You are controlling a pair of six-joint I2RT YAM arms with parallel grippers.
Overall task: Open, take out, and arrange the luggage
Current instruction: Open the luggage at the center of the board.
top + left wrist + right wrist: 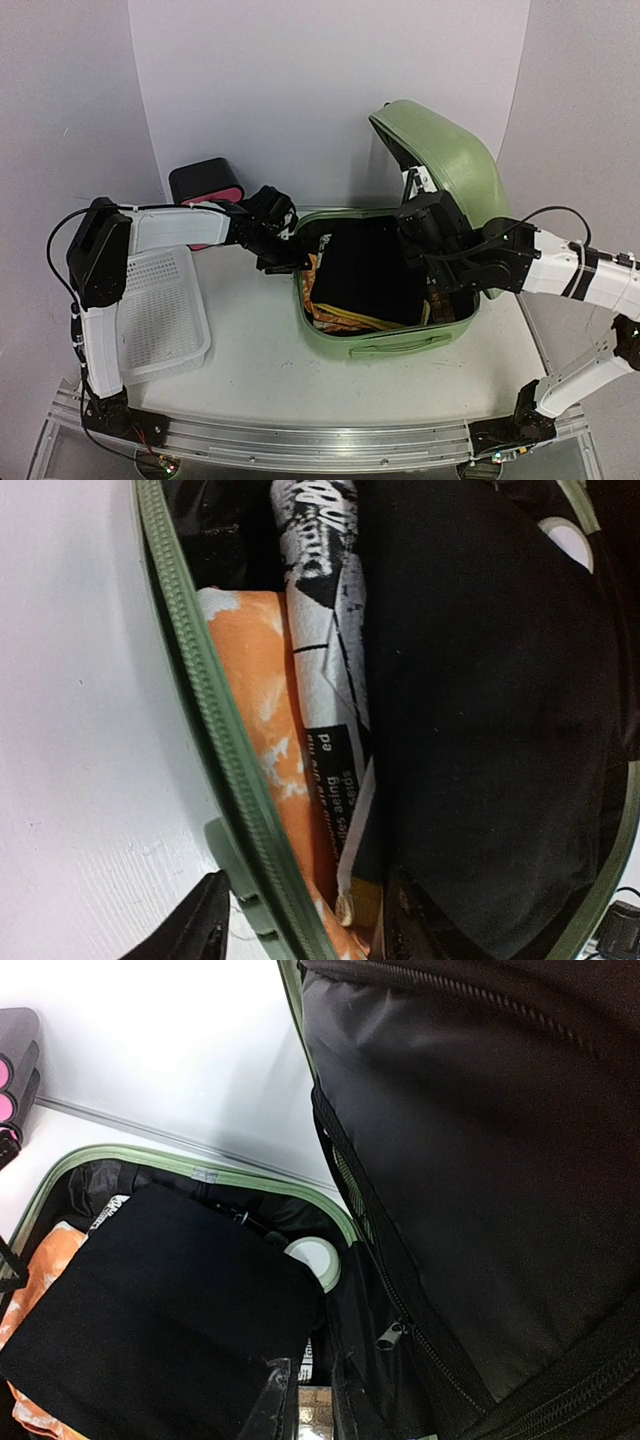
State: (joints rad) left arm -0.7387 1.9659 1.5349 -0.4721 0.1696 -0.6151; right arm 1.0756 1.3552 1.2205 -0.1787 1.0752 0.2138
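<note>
Scanning from the left edge of the tabletop (260,370): 1 white perforated basket (160,310), with 1 black drawer box (205,180) behind it toward the far edge. The left gripper (300,930) is spread astride the left rim of the luggage (400,345), with orange cloth (255,700) between its fingers. The luggage sits right of centre, lid (450,155) raised. The right gripper (310,1400) hangs over its right side, fingers nearly together; whether they pinch anything cannot be determined.

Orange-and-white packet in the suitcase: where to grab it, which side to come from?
Take the orange-and-white packet by its exposed long edge, from straight above. It seems wedged between the luggage wall and the black-and-white printed packet, so its flat faces are likely covered. One finger against the wall, one between the packets.
</note>
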